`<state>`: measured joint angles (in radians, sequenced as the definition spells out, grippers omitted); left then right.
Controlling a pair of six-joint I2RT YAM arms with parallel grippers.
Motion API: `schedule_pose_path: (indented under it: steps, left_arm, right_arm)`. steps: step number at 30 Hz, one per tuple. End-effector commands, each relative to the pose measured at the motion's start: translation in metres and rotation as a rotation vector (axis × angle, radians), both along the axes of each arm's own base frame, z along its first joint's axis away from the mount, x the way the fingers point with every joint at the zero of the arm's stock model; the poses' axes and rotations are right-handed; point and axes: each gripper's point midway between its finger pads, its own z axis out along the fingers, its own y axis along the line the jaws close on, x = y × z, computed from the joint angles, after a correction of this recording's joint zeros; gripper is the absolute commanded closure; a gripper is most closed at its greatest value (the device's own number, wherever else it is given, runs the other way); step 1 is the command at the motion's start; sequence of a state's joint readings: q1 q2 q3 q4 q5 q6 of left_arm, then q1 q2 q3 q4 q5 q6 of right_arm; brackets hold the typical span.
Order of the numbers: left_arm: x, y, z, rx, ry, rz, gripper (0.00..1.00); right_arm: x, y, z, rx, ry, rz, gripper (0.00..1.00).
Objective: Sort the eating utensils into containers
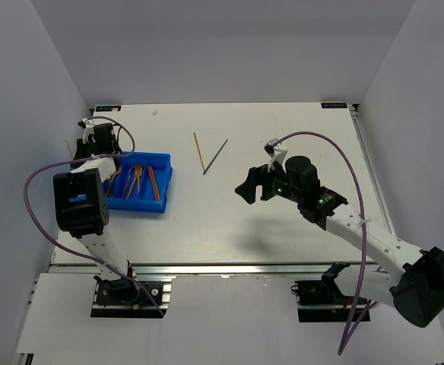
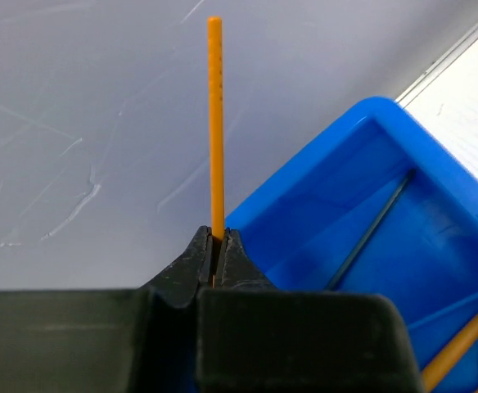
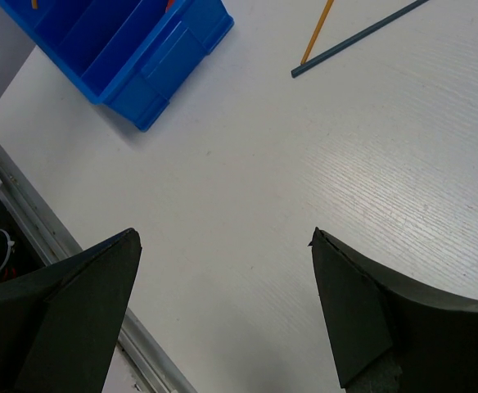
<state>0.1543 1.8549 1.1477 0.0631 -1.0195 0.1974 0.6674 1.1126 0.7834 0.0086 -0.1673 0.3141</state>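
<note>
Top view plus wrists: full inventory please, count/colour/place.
bin: one, bright blue, table's left side
utensils in bin: at least three orange, one dark stick
loose orange stick: one, mid-table, far half
loose dark stick: one, beside it, forming a V
held stick: one, orange, in left gripper
table: one, white
left gripper: shut on held stick, by bin's far-left corner
right gripper: open, above bare table
</note>
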Motion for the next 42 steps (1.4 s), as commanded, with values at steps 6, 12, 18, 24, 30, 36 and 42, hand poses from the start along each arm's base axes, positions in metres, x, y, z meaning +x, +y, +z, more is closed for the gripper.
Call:
schedule_pose_path:
  steps: [6, 12, 18, 24, 30, 36, 42]
  left_arm:
    - [-0.01, -0.002, 0.02, 0.0, -0.133, 0.016, 0.75]
    - [-0.01, -0.017, 0.03, 0.004, -0.15, -0.009, 0.5]
    - [-0.011, -0.037, 0.054, 0.037, -0.189, -0.041, 0.32]
    - [0.006, -0.087, 0.112, -0.175, -0.365, -0.135, 0.02]
    - [-0.029, -0.125, 0.134, -0.453, -0.495, -0.243, 0.02]
    - [-0.07, -0.162, 0.132, -0.569, -0.67, -0.513, 0.02]
    - [-0.067, -0.177, 0.101, -0.646, -0.576, -0.553, 0.02]
  right_arm:
    - [0.01, 0.011, 0.036, 0.058, -0.059, 0.016, 0.11]
    - [0.015, 0.013, 0.034, 0.06, -0.055, 0.002, 0.11]
    - [0.041, 0.016, 0.002, -0.028, 0.027, -0.079, 0.11]
    - [0.111, 0.01, -0.055, -0.245, 0.221, -0.41, 0.11]
    - [0.181, 0.044, -0.075, -0.318, 0.192, -0.603, 0.11]
    - [0.218, 0.057, -0.119, -0.466, 0.248, -0.742, 0.11]
    - [0.217, 0.084, -0.147, -0.394, 0.271, -0.688, 0.25]
